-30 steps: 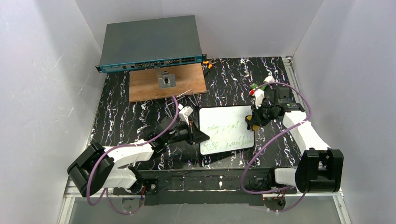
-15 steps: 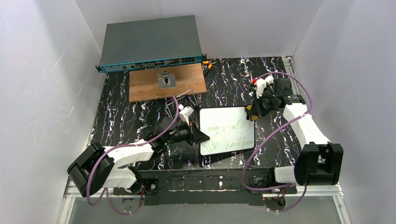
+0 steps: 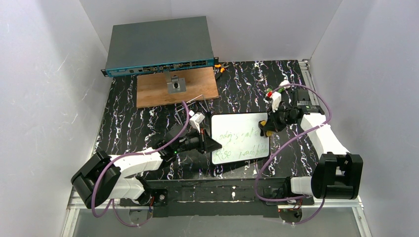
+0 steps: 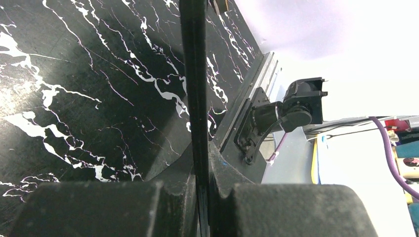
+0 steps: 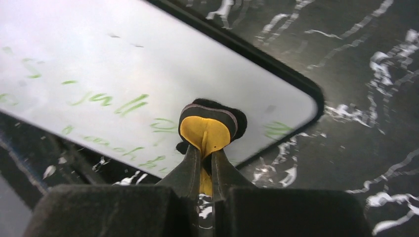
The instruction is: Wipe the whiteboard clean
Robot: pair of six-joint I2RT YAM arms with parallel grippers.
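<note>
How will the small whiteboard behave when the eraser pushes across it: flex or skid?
Probably stiff: the whiteboard is held up off the table and its thin rim looks straight in the left wrist view. Being thin, it is likely light and might shift under the eraser, though the left hand, shut on its edge, should steady it.

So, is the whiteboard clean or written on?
Written on: green handwriting shows across the whiteboard, beside the yellow eraser held by the right end effector.
</note>
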